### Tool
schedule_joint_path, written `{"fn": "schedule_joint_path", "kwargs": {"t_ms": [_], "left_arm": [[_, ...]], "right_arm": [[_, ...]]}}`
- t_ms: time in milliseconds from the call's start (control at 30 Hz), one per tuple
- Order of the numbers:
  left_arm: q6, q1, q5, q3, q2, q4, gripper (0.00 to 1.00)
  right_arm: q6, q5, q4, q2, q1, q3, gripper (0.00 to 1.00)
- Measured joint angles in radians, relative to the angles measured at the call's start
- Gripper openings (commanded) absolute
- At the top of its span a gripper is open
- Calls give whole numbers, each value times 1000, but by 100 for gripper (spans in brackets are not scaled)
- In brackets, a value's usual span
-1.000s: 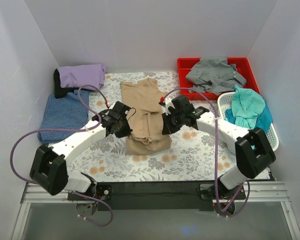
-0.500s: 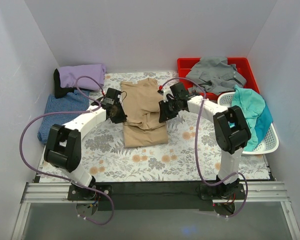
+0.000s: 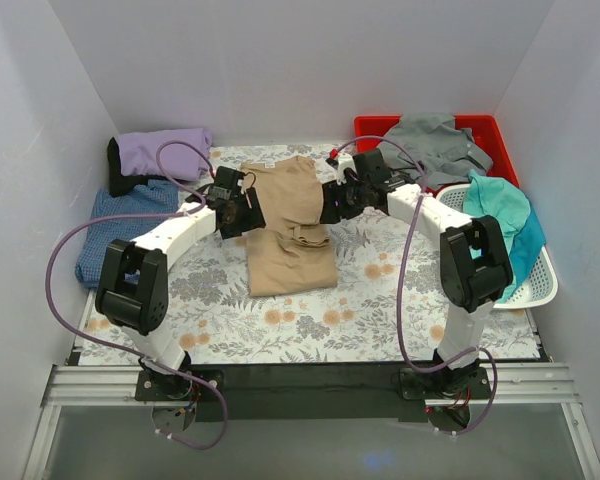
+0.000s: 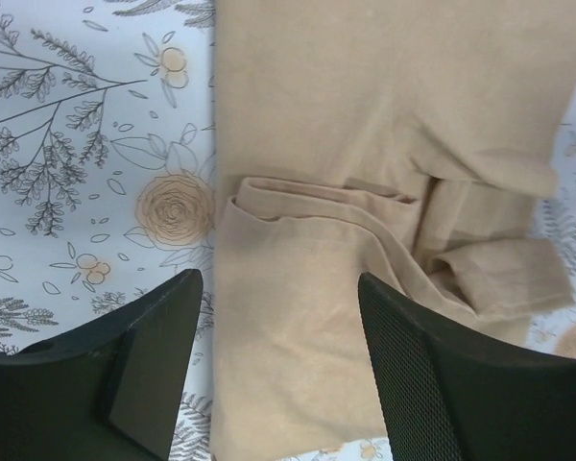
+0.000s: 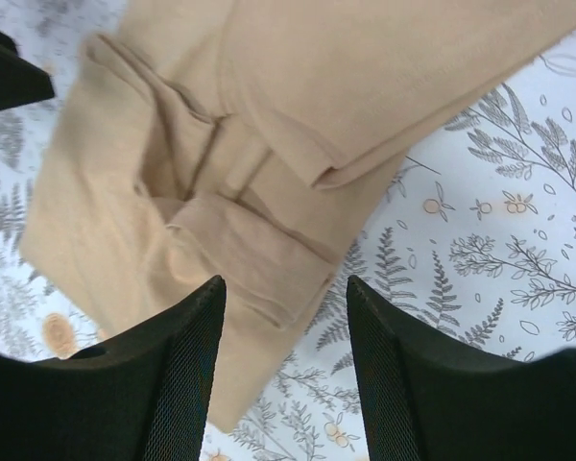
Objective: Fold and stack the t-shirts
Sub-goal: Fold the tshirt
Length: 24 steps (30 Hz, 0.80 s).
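The tan t-shirt (image 3: 288, 240) lies folded lengthwise in the middle of the flowered table, with a bunched fold across its middle (image 4: 384, 240). My left gripper (image 3: 244, 207) hovers at the shirt's left edge and is open; the left wrist view shows bare cloth between its fingers (image 4: 276, 293). My right gripper (image 3: 332, 204) hovers at the shirt's right edge, also open (image 5: 285, 288) and holding nothing. The tan cloth (image 5: 317, 86) fills most of the right wrist view. A lavender t-shirt (image 3: 165, 150) and a textured blue one (image 3: 125, 228) lie folded at the left.
A red bin (image 3: 370, 128) at the back right holds a crumpled grey t-shirt (image 3: 430, 145). A white basket (image 3: 536, 287) at the right holds a teal t-shirt (image 3: 495, 210). A black object (image 3: 117, 170) sits beside the lavender shirt. White walls enclose the table on three sides.
Both grippers moved toward the back carrying the tan shirt's folded part, then opened and let it go. The cloth now lies on the shirt.
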Motion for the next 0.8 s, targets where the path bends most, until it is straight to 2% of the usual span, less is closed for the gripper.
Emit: {"fn": "schedule_joint_path", "kwargs": {"t_ms": [200,367,600,800], "left_arm": [[20,2,203,-3,-61,27,57],[16,2,382,-45,-61,66,56],[2,1,426,-63,8,88,56],[-2,1,425,-49,92,109,56]], "right_arm": [[34,-100,18,-84,17,-41,59],[56,-149,6,-107,62,-106,59],[68,-163,-17,-92,107,-144,58],[72,-146,-21,-15,108,-127,58]]}}
